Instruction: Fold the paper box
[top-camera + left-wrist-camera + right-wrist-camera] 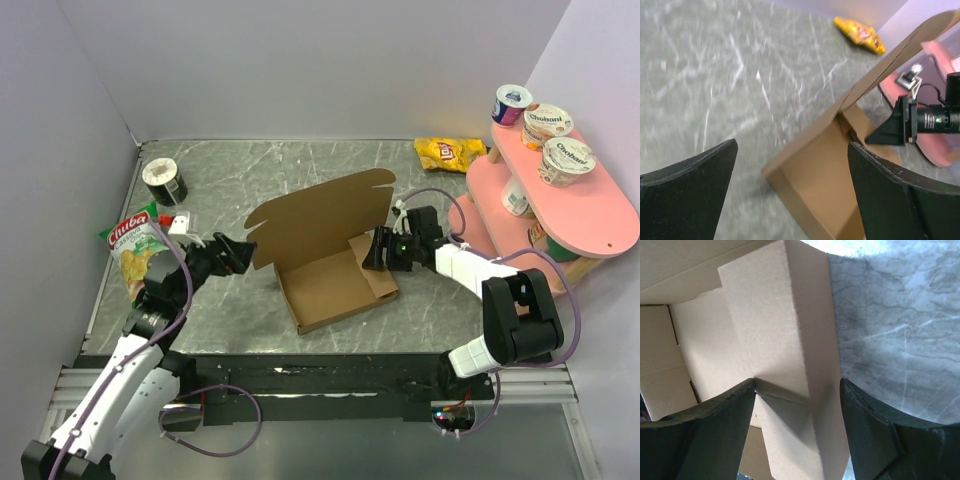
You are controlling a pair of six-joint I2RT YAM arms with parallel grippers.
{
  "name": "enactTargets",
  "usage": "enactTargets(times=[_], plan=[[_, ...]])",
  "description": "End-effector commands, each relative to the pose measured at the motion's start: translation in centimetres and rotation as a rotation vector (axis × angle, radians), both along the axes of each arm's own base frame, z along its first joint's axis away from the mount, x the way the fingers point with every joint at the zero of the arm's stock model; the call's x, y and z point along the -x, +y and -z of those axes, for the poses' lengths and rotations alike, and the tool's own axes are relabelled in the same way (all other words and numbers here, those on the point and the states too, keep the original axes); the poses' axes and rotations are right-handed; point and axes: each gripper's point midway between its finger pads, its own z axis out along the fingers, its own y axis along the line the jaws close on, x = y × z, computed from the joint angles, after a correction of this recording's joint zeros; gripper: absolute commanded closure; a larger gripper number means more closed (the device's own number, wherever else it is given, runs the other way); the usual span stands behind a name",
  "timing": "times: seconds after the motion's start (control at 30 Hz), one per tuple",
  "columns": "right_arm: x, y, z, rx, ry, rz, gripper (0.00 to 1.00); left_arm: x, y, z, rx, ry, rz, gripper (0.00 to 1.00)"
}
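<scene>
The paper box [330,285] lies mid-table as a shallow brown tray with its lid [320,215] raised at the back. My left gripper [240,254] hovers open just off the lid's left edge. In the left wrist view its jaws [792,144] stand wide, with the box's corner [815,185] ahead of them and nothing held. At the tray's right side, my right gripper [375,250] is open. In the right wrist view its fingers straddle an upright side flap [790,340]. The left finger [715,425] touches the flap's fold.
A green chip bag [135,245] and a black tin [164,181] sit at the left. A yellow snack bag [450,152] lies at the back. A pink three-tier shelf [590,215] with yogurt cups [547,123] stands at the right, close to the right arm.
</scene>
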Motion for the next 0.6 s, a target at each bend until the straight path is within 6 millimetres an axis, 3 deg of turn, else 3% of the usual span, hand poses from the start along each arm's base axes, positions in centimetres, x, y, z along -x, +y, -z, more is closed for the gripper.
enactTargets(times=[0.0, 0.13, 0.3, 0.5, 0.57], plan=[[-1.0, -0.3, -0.2, 0.039, -0.047, 0.041, 0.25, 2.1, 0.4, 2.8, 0.057, 0.228, -0.038, 0.05], [-0.9, -0.2, -0.5, 0.039, -0.066, 0.054, 0.25, 3.7, -0.1, 5.1, 0.102, 0.361, -0.04, 0.13], [-0.6, -0.3, -0.4, 0.053, -0.073, 0.07, 0.25, 5.5, -1.9, 7.6, 0.233, 0.439, 0.005, 0.13], [-0.5, -0.2, -0.6, 0.061, -0.089, 0.083, 0.25, 5.8, -4.2, 9.7, 0.312, 0.472, 0.061, 0.11], [-0.4, -0.1, -0.8, 0.067, -0.094, 0.083, 0.25, 5.4, -5.0, 9.4, 0.322, 0.439, 0.082, 0.1]])
